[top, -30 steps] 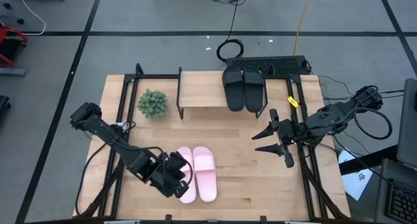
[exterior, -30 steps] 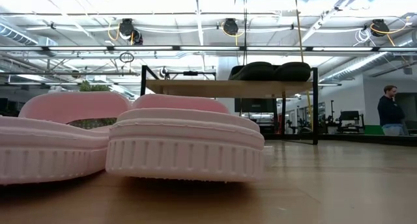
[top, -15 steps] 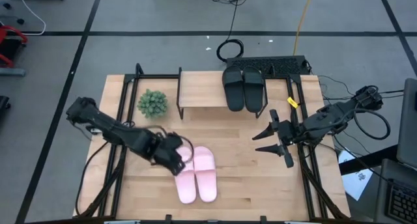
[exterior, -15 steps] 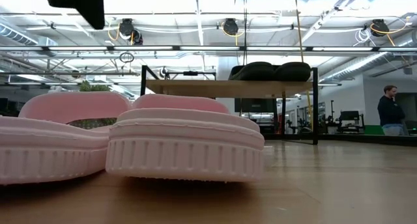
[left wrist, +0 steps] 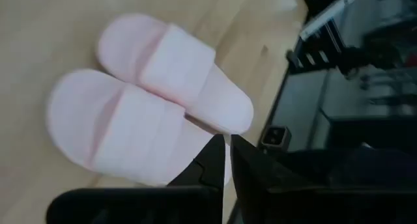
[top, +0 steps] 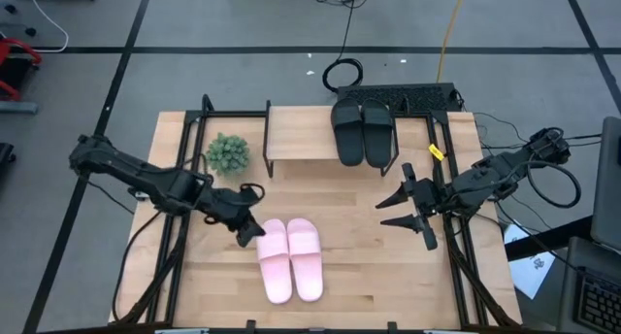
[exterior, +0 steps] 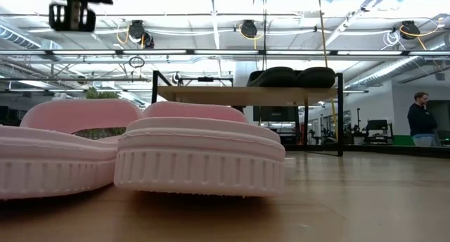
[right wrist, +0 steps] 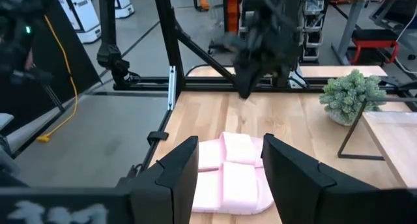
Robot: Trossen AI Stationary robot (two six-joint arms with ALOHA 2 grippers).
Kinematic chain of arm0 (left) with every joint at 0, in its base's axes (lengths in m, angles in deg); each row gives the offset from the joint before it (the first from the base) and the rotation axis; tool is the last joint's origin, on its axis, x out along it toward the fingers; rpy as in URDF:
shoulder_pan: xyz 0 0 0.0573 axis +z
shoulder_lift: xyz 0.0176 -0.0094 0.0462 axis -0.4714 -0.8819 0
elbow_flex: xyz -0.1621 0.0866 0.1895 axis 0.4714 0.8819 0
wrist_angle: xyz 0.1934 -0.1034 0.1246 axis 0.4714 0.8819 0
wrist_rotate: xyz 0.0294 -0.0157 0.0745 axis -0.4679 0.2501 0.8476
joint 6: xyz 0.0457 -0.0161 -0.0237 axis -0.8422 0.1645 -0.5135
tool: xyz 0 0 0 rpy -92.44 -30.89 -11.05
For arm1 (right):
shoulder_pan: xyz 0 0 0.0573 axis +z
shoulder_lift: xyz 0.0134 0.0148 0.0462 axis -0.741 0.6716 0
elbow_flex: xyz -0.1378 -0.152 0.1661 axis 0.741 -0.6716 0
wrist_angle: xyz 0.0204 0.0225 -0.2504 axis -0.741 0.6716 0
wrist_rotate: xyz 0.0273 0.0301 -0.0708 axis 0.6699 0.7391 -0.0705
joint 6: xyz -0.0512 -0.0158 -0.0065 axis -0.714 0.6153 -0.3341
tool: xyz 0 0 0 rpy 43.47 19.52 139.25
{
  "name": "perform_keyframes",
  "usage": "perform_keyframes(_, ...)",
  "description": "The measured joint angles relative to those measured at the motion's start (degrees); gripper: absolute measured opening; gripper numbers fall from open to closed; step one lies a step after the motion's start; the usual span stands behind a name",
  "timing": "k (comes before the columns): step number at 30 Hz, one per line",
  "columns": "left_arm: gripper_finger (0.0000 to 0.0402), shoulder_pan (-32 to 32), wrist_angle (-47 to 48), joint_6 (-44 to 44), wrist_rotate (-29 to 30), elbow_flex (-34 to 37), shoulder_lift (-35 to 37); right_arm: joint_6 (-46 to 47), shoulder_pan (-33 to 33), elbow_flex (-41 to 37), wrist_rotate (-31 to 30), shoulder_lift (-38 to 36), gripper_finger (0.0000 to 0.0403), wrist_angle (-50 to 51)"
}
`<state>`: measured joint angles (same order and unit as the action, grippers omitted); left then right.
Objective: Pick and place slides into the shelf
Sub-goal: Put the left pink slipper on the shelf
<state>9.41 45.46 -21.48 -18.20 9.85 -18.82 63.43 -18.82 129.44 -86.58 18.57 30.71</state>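
Observation:
Two light pink slides [top: 289, 259] lie side by side, soles down, on the table's near middle; they also show in the left wrist view [left wrist: 146, 113] and the right wrist view [right wrist: 231, 175]. Two black slides [top: 362, 132] rest on the right half of the shelf's plank top [top: 301, 132], which the low view shows too [exterior: 232, 94]. My left gripper [top: 248, 227] is shut and hangs in the air just left of the pink pair's far end, touching nothing. At the table's right side, my right gripper [top: 412, 213] stands open and raised, pointing toward the pink slides.
A small potted plant [top: 227, 154] stands left of the shelf. Black frame rails [top: 179, 179] run along both table sides. A black slab lies behind the shelf. A person [exterior: 420, 119] stands far off in the room.
My left gripper has gone from beside the near part of the left pink slide toward the table's far edge and a little left, and has tipped more level, its fingers shut throughout. The pink slides have kept their place.

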Motion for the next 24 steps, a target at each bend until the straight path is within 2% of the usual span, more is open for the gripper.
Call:
perform_keyframes(6,0.0026,2.30,-14.05,-4.61,-8.54,6.86,-2.52,0.06,-1.19,0.01,-0.16,-0.04,0.0160,-1.60)
perform_keyframes(13,0.0026,6.73,-14.81,-6.72,-17.36,9.03,-4.55,0.18,-2.59,0.02,-0.23,-0.03,0.0160,-5.23)
perform_keyframes(18,0.0026,9.03,-21.01,-10.28,-20.56,9.79,-4.60,0.19,-2.73,0.02,-0.23,-0.02,0.0160,-7.12)
perform_keyframes(24,0.0027,11.88,-20.42,-11.50,-25.96,11.18,-4.92,0.97,-2.71,0.02,-0.23,-0.02,0.0160,-7.12)
